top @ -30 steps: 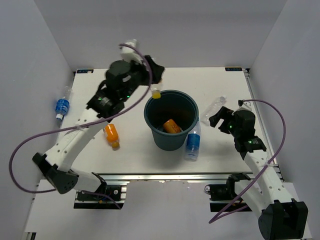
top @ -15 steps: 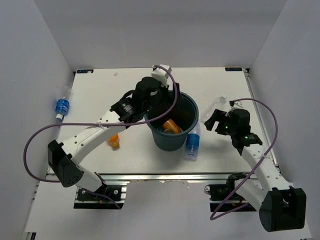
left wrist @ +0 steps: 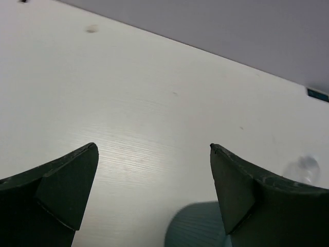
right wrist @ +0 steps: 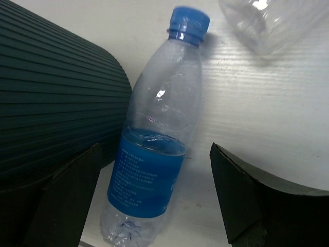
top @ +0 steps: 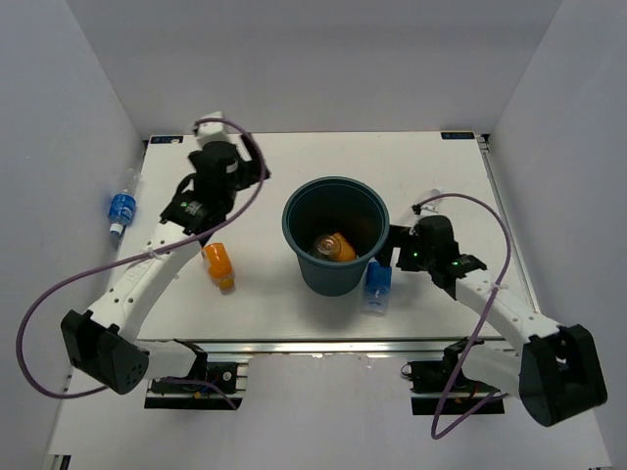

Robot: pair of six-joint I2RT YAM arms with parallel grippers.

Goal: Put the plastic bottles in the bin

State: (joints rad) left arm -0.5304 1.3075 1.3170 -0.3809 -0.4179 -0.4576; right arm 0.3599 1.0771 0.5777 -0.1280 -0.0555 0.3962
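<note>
The dark bin (top: 297, 201) stands mid-table with an orange bottle and a clear one lying inside. My left gripper (top: 257, 174) (left wrist: 153, 146) is open and empty above bare table, left of the bin (left wrist: 200, 226). Against the bin's right side (right wrist: 51, 103) lies a blue-labelled bottle (top: 377, 280) (right wrist: 154, 170), and my right gripper (top: 392, 250) (right wrist: 154, 146) is open just over it, a finger on either side, not touching. A plain clear bottle (right wrist: 267, 20) lies just beyond it. Left of the bin lies another orange bottle (top: 218, 266).
A second blue-labelled bottle (top: 121, 208) lies beyond the table's left edge, by the wall. The left arm's purple cable (top: 147, 257) loops over the left side of the table. White walls close in the back and both sides.
The left gripper brought a clear bottle over the bin, opened and let it drop in, then swung back left. The right gripper has moved left and down to the blue-labelled bottle by the bin.
</note>
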